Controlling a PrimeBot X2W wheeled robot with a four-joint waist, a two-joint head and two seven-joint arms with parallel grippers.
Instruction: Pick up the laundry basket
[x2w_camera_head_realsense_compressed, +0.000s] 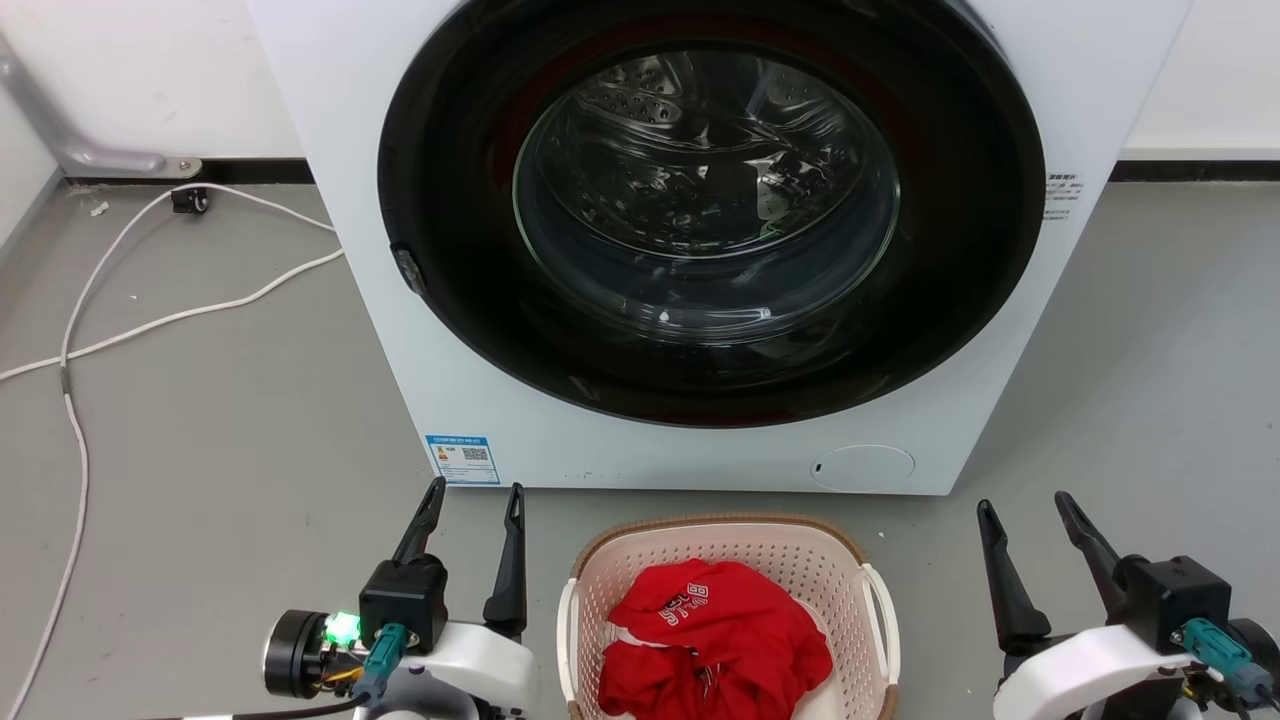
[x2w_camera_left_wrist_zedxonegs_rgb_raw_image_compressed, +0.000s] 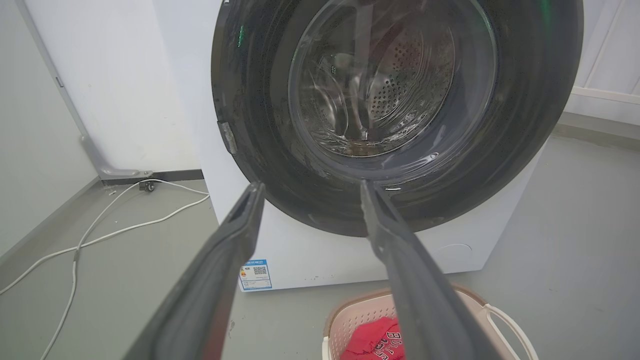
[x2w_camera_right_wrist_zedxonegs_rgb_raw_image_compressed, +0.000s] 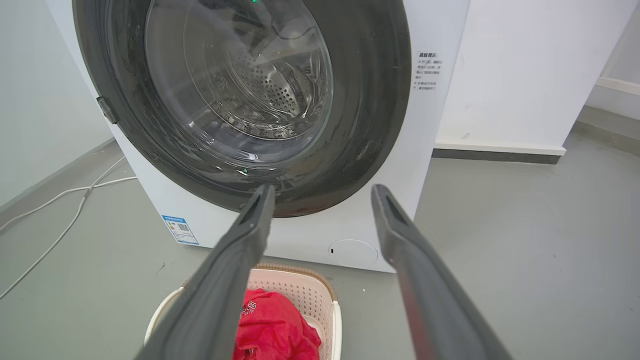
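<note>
Grey floor (x2w_camera_head_realsense_compressed: 220, 420), pale walls. White front-loading washer (x2w_camera_head_realsense_compressed: 480, 400) with a dark round door; steel drum visible through the glass. White cable (x2w_camera_head_realsense_compressed: 150, 325) trails over the floor on the left.

Left hand (x2w_camera_head_realsense_compressed: 477, 487): fingers spread, nothing between them, tips pointing toward the washer. It sits just left of the basket, not touching it.

Right hand (x2w_camera_head_realsense_compressed: 1023, 501): also spread and empty, tips pointing the same way. It stands farther off on the basket's right, with bare floor between.

Laundry basket (x2w_camera_head_realsense_compressed: 720, 522): on the floor just in front of the washer, between the two hands, bottom centre of the head view. Neither hand touches it.

Progress (judgement): no part of the pick-up is done. The basket rests on the floor, ungrasped. Left to do: bring the hands in to its sides, take hold at the handles or rim, lift.

Basket appearance:
- Rounded-rectangular, cream-pink plastic, upright.
- Walls perforated with rows of small holes.
- Brown woven-look rim along the top.
- Thin white loop handles (x2w_camera_head_realsense_compressed: 890, 620), one on each side.
- Holds a crumpled red garment (x2w_camera_head_realsense_compressed: 710, 640) with white lettering, heaped inside.
- Near end cut off by the frame edge, so its full outline cannot be checked.
</note>
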